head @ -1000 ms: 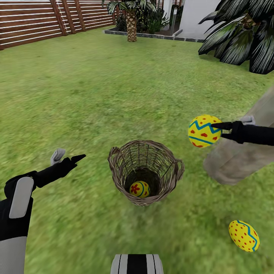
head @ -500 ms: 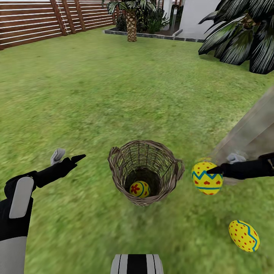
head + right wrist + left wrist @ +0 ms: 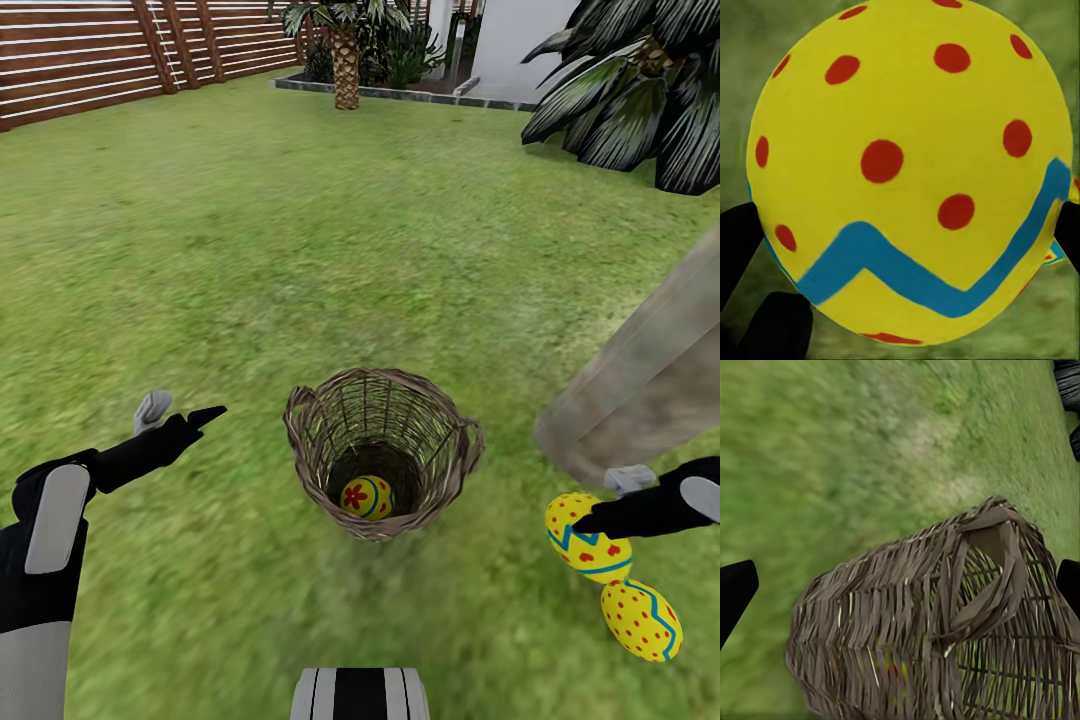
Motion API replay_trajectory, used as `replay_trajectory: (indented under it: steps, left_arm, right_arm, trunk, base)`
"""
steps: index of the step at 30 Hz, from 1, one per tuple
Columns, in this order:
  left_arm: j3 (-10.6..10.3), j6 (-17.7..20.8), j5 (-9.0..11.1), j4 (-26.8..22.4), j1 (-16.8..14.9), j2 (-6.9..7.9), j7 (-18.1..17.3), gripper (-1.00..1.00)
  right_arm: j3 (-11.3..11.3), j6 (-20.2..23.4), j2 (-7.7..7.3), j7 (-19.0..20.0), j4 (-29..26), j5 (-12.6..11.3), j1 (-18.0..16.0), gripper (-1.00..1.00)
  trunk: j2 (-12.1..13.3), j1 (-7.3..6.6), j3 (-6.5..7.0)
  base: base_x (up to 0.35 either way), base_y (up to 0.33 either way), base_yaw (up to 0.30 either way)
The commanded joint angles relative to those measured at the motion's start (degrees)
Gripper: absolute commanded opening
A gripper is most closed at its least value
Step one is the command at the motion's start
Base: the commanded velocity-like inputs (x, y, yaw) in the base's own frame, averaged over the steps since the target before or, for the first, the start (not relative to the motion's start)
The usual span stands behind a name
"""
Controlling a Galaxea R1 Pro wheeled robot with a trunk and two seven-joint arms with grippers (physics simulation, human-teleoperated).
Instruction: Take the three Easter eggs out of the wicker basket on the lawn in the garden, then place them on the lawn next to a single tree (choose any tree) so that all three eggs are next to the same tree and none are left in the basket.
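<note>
Now the right gripper (image 3: 585,522) has moved back toward the robot, jaws clamped on the heart-marked egg (image 3: 580,540), overlapping the dotted egg (image 3: 640,620) in the head view, by the tree trunk (image 3: 640,390); one egg (image 3: 366,497) remains in the wicker basket (image 3: 384,450); left jaws wide

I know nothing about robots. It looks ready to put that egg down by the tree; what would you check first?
1. Yellow egg with red hearts held in right gripper: ok.
2. Egg close to the grey-brown tree trunk: ok.
3. Egg low enough to rest on the green lawn: cannot tell.
4. Gap to the yellow red-dotted egg lying on the grass: cannot tell; they overlap in the head view.
5. Brown wicker basket emptied: not ok; a red-flowered yellow egg lies inside.
6. Left gripper free for that egg: ok, open and empty.
</note>
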Motion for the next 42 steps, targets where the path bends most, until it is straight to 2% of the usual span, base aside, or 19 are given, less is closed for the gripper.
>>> replay_trajectory:
  steps: [1,2,5,9,12,13,20,22,27,33,34,36,37,39,42]
  left_arm:
    - [0.1,0.3,-0.5,0.0,-0.1,-0.01,-0.6,1.00]
    - [0.0,0.3,-0.5,0.0,-0.1,0.01,-0.6,1.00]
    - [0.0,0.3,-0.5,0.0,0.0,-0.02,-0.6,1.00]
    - [0.0,0.3,-0.5,0.1,-0.1,-0.01,-0.6,1.00]
    - [0.1,0.2,-0.5,0.0,0.0,-0.02,-0.7,1.00]
    - [0.1,0.2,-0.5,0.0,0.0,-0.01,-0.6,1.00]
    - [0.1,0.2,-0.5,0.1,0.0,-0.03,-0.7,1.00]
    - [0.1,0.2,-0.5,0.1,0.0,-0.03,-0.7,1.00]
    - [0.0,0.2,-0.5,0.1,0.0,-0.03,-0.7,1.00]
    - [0.0,0.2,-0.5,0.1,0.0,-0.03,-0.7,1.00]
    - [0.0,0.2,-0.5,0.1,0.0,-0.03,-0.7,1.00]
    - [0.0,0.2,-0.5,0.1,0.0,-0.03,-0.7,1.00]
    - [0.0,0.2,-0.5,0.1,0.0,-0.03,-0.7,1.00]
    - [0.0,0.2,-0.5,0.1,0.0,-0.03,-0.7,1.00]
    - [-0.1,0.2,-0.5,0.1,0.0,-0.03,-0.6,1.00]
  right_arm:
    - [0.3,0.0,-0.05,-0.6,0.0,-0.3,0.2,-1.00]
    - [0.3,-0.1,-0.05,-0.6,0.0,0.1,0.3,-1.00]
    - [0.3,-0.5,-0.05,-0.5,1.3,4.0,0.5,-1.00]
    - [0.2,-0.6,-0.35,-0.5,1.6,4.9,0.5,-1.00]
    - [0.2,-0.5,-0.71,1.3,1.6,5.0,0.5,-1.00]
    - [0.2,-0.5,-1.72,1.7,1.5,5.1,0.5,-1.00]
    - [0.2,-0.5,-5.51,1.9,1.7,5.0,0.5,-1.00]
    - [0.2,-0.5,-7.23,1.9,1.8,5.0,0.5,-1.00]
    - [0.2,-0.6,-9.41,1.9,1.9,4.9,0.5,-1.00]
    - [0.2,-0.6,-9.62,2.1,3.1,4.9,0.5,-1.00]
    - [0.3,-0.6,-9.56,3.3,3.1,4.8,0.5,-1.00]
    - [0.2,-0.5,-9.66,8.6,3.5,5.1,0.5,-1.00]
    - [0.2,-0.5,-9.73,10.2,4.8,6.4,0.5,-1.00]
    - [0.2,-0.9,-9.60,11.4,10.5,10.7,0.5,-1.00]
    - [0.2,-4.1,-9.60,12.8,14.3,11.4,0.5,-1.00]
  trunk:
    - [0.0,-0.01,-0.04]
    - [0.0,-0.01,-0.04]
    - [0.0,-0.01,-0.04]
    - [0.0,-0.01,-0.04]
    - [0.0,-0.01,-0.04]
    - [0.0,-0.01,-0.04]
    - [0.0,-0.01,-0.04]
    - [0.0,-0.01,-0.04]
    - [0.0,-0.01,-0.04]
    - [0.0,-0.01,-0.04]
    - [0.0,-0.01,-0.04]
    - [0.0,-0.01,-0.04]
    - [0.0,-0.01,-0.04]
    - [0.0,-0.01,-0.04]
    - [0.0,-0.01,-0.04]
  base:
    - [0.000,0.000,0.000]
    - [0.000,0.000,0.000]
    - [0.000,0.000,0.000]
    - [0.000,0.000,0.000]
    - [0.000,0.000,0.000]
    - [0.000,0.000,0.000]
    - [0.000,0.000,0.000]
    - [0.000,0.000,0.000]
    - [0.000,0.000,0.000]
    - [0.000,0.000,0.000]
    - [0.000,0.000,0.000]
    - [0.000,0.000,0.000]
    - [0.000,0.000,0.000]
    - [0.000,0.000,0.000]
    - [-0.005,-0.047,0.000]
